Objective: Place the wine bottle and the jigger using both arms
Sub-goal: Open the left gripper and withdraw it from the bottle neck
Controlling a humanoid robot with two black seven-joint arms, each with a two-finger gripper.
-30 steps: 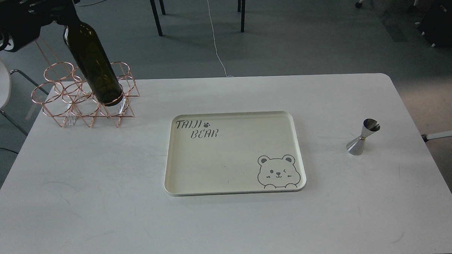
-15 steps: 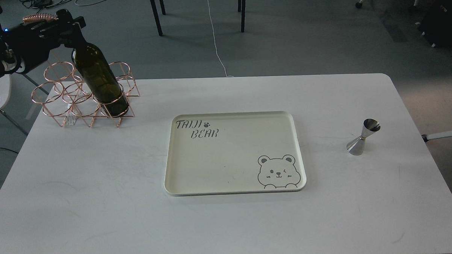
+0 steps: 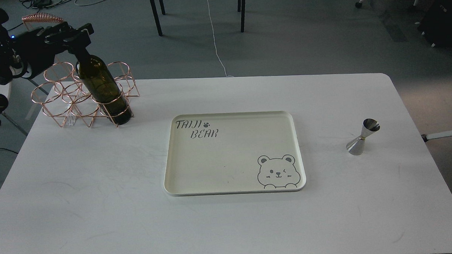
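Left claw [image 3: 81, 39] opening at bottle [image 3: 102, 92] neck, bottle leaning, base inside the rack's [image 3: 65, 104] near-right ring on bench [image 3: 100, 191]. Jigger [image 3: 362, 136] upright, far right of tray [image 3: 232, 187], well apart from left claw. Right claw not in view, likely nearer.

Left arm reaches in from left edge, pincer [image 3: 81, 47] opening at bottle neck.
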